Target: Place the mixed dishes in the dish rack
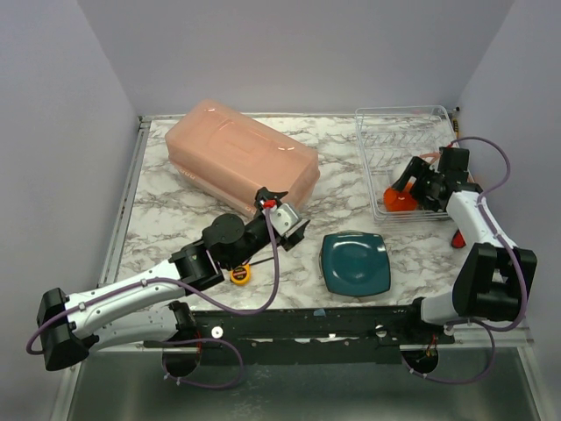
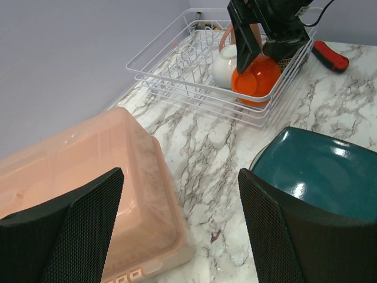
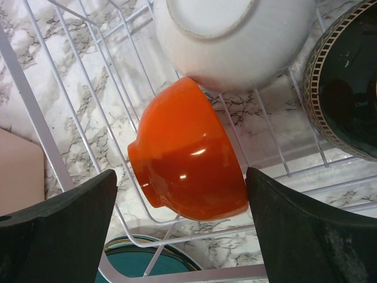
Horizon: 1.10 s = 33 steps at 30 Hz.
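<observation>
The white wire dish rack (image 1: 386, 132) stands at the back right. In it an orange bowl (image 3: 185, 153) lies on its side beside a white bowl (image 3: 230, 35) and a dark bowl (image 3: 347, 76). My right gripper (image 3: 182, 236) is open just above the orange bowl, one finger on each side. The right finger is close to the bowl's rim. A pinkish mug (image 2: 226, 34) shows partly behind the white bowl (image 2: 222, 65). The teal square plate (image 1: 355, 263) lies on the table with a pale rim under it. My left gripper (image 2: 182, 230) is open and empty between the tub and the plate.
A big pink plastic tub (image 1: 241, 153) lies upside down at the back left. A yellow tape measure (image 1: 239, 274) sits under my left arm. A red-handled tool (image 1: 458, 237) lies to the right of the rack, by my right arm.
</observation>
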Motion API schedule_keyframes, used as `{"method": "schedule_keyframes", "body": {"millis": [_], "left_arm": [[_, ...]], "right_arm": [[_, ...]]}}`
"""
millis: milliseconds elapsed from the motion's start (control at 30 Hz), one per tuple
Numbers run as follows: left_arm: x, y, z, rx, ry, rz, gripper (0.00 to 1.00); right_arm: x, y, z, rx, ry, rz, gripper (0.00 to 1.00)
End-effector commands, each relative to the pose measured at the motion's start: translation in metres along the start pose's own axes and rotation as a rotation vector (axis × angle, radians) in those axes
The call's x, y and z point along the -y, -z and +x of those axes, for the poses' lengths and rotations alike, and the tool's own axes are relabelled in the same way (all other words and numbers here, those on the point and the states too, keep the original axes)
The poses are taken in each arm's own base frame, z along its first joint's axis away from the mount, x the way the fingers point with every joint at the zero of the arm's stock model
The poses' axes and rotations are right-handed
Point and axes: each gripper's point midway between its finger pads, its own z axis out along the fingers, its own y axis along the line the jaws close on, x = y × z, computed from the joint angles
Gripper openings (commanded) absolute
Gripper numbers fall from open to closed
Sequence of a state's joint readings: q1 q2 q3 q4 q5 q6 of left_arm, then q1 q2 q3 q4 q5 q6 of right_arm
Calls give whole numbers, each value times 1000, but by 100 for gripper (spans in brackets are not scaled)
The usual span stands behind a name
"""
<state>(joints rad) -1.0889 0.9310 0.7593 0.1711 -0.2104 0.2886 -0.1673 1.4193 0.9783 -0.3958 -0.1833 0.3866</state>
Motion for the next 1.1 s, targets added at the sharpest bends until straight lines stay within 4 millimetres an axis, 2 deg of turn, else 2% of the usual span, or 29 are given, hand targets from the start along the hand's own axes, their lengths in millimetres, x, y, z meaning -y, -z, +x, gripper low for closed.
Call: {"method": "schedule_keyframes", "body": {"millis": [0,200,433,500,567,667,733,867,1067], "left_arm": [[4,-2,-7,17,7,19,79],[5,-3,-6,14,6,20,79],[5,-4,-5,14,3,22,79],[5,-4,-5,12,4,23,79],[5,-4,-5,9,2,22,79],[4,-4,-5,12,-3,16,79],[4,-3,-6,13,-3,17,79],[4,-4,-5,12,-8,16,79],[5,-5,-4,7,-8,19,79]], "right_arm": [[16,0,24,-106,5,102,91],[21,-1,24,-100,60,220,90],[28,-1,22,-87,54,266,79],[26,1,17,-71,54,261,72],[21,5,13,-44,50,238,67],[12,11,3,3,37,203,49],[7,14,0,12,35,181,41],[-2,18,-3,23,15,140,34],[-36,28,-3,16,-47,-37,31]]}}
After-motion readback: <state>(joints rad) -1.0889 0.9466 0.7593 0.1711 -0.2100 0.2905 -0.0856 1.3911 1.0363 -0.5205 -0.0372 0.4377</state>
